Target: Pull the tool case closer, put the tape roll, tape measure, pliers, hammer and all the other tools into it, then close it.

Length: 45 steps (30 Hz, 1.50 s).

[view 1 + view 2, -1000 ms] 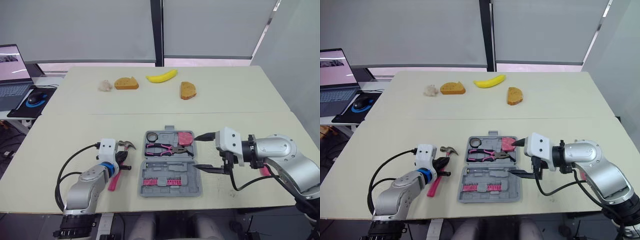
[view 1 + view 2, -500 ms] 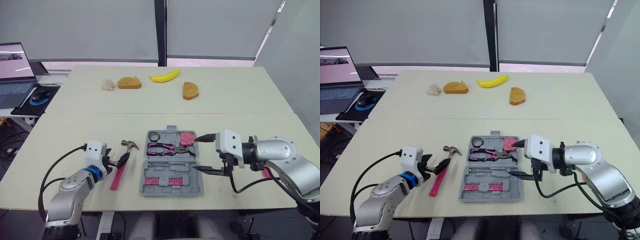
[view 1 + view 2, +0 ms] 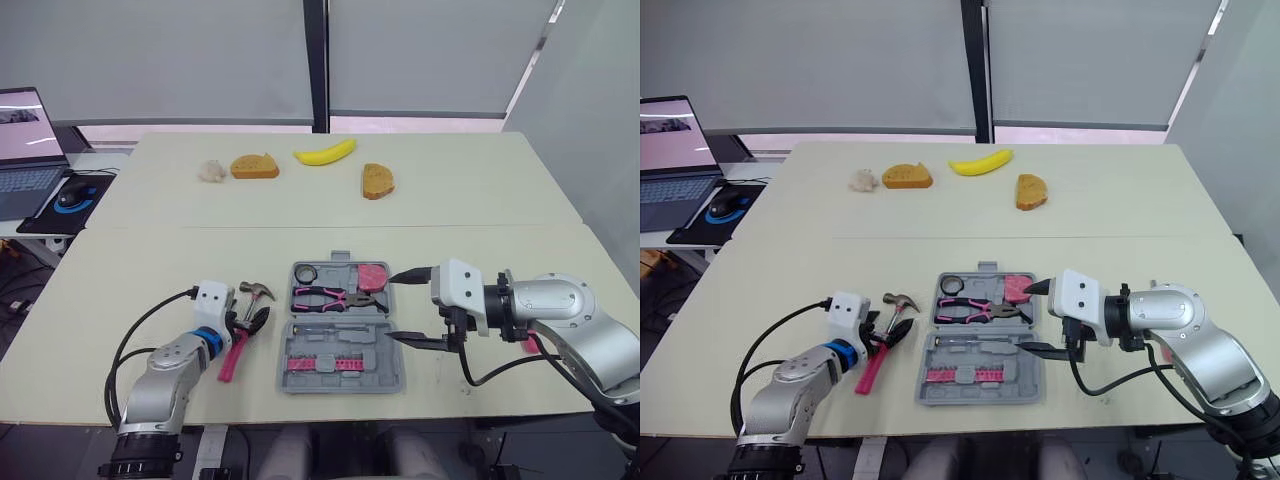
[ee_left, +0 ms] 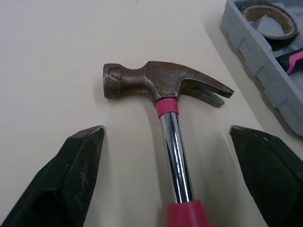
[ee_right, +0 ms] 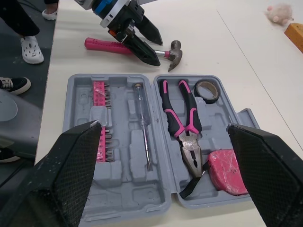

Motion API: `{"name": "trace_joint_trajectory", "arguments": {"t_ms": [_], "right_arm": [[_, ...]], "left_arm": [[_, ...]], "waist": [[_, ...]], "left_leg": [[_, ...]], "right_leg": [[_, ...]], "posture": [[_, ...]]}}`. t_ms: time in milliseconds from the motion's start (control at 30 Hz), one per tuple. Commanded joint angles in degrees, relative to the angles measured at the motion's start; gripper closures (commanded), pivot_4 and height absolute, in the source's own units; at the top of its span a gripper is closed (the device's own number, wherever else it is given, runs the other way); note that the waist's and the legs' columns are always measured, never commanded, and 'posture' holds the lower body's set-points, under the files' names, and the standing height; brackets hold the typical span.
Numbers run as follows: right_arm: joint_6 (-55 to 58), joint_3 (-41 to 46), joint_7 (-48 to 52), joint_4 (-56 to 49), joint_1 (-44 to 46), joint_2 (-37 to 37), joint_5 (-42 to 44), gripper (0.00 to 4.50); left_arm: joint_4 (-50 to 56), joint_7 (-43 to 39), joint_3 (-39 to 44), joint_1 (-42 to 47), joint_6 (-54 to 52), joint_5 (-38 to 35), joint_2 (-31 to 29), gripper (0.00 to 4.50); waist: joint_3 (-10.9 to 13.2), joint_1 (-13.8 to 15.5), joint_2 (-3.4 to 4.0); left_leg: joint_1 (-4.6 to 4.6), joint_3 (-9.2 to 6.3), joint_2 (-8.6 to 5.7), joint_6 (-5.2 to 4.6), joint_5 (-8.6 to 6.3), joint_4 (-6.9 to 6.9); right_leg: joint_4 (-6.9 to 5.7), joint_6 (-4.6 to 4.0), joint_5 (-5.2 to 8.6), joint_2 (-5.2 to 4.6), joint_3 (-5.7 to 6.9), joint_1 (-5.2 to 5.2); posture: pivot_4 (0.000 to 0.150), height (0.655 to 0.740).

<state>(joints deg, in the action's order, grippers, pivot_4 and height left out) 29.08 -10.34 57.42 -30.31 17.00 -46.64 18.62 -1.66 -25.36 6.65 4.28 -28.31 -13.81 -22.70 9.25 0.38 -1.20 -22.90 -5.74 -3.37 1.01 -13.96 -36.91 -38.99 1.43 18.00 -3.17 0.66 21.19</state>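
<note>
The hammer [image 4: 163,85], with a rusty brown steel head, chromed shaft and pink grip, lies flat on the beige counter [image 3: 450,200] just left of the open grey plastic tool case [image 5: 125,191]. Its long axis runs near to far, with the head at the far end leaning toward the case and the forked end facing it. The left claw [image 4: 165,131] straddles the shaft, spread wide and clear of it. The right claw [image 3: 391,308] hangs released just right of the case.

My left arm [image 3: 168,366] and right arm [image 3: 578,318] are silver-grey, each with a white wrist block [image 3: 458,285] and two black tapered fingers [image 4: 75,165]; a blue ring [image 3: 207,335] bands the left, black cables [image 3: 128,335] trailing.
</note>
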Motion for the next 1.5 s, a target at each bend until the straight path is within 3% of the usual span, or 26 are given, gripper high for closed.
{"name": "trace_joint_trajectory", "arguments": {"t_ms": [33,333,500,733,1000,1200,1333,1500], "right_arm": [[-0.2,0.7,0.0,-1.6,0.9,-0.5,0.0,0.0],[0.2,1.7,-0.1,-3.1,-0.5,-1.8,0.4,0.0],[-0.4,2.0,-1.9,-4.4,-1.9,-0.6,0.5,0.0],[-2.3,4.9,-2.6,-7.4,-5.0,-0.1,2.3,0.0],[-1.3,12.2,-1.8,-12.6,-12.4,-3.7,5.7,0.0],[1.2,15.8,-1.4,-16.3,-17.7,-7.2,7.9,0.0],[2.3,17.9,-2.3,-18.6,-22.6,-8.5,7.9,0.0],[4.2,18.5,-2.9,-18.9,-24.4,-10.2,7.6,0.0]], "left_arm": [[-0.6,-0.6,-1.0,-0.5,-1.1,0.1,0.2,1.6],[-1.8,-1.8,-0.9,0.1,-0.2,-0.1,0.0,4.4],[3.9,-3.6,2.4,-1.6,0.2,-2.3,-2.3,4.43],[13.3,-15.1,1.9,-3.9,5.6,-3.4,-13.8,4.43],[21.1,-30.3,-10.2,2.2,5.0,-3.5,-21.7,4.43],[21.4,-34.8,-21.3,9.2,2.3,-0.1,-21.0,4.43],[18.4,-33.1,-29.9,15.9,0.3,4.6,-14.6,4.43],[18.0,-33.2,-35.5,20.2,-3.7,8.0,-11.7,4.43]], "waist": [[0.0,0.0,0.0],[0.0,0.0,0.03],[0.0,0.0,0.02],[0.1,-0.3,0.09],[0.1,0.9,0.14],[0.1,0.6,0.15],[0.2,1.0,0.12],[0.2,0.4,0.01]], "left_leg": [[0.0,0.0,0.0,0.0,0.0,0.0],[0.02,-0.01,-0.01,0.0,0.0,0.0],[0.0,0.01,-0.01,0.0,0.0,0.0],[-0.03,-0.01,0.05,0.01,0.0,0.05],[-0.05,0.05,0.0,-0.01,-0.01,0.04],[-0.06,0.06,0.04,-0.03,-0.01,0.04],[-0.06,0.06,0.01,-0.04,-0.01,0.01],[-0.04,0.07,-0.01,-0.05,0.0,-0.04]], "right_leg": [[0.0,0.0,0.0,0.0,0.0,0.0],[0.0,0.0,0.0,-0.01,0.0,-0.02],[0.01,0.0,0.0,-0.01,-0.02,-0.01],[0.01,-0.01,0.01,0.01,-0.02,0.07],[0.09,0.0,0.0,-0.03,-0.06,0.02],[0.03,0.0,0.01,0.02,-0.03,0.03],[0.03,0.01,0.01,0.03,-0.01,-0.02],[0.02,0.05,0.0,0.08,-0.02,-0.05]], "posture": [[0.15,0.74],[0.15,0.74],[0.15,0.74],[0.15,0.74],[0.15,0.74],[0.15,0.74],[0.15,0.74],[0.15,0.74]]}}
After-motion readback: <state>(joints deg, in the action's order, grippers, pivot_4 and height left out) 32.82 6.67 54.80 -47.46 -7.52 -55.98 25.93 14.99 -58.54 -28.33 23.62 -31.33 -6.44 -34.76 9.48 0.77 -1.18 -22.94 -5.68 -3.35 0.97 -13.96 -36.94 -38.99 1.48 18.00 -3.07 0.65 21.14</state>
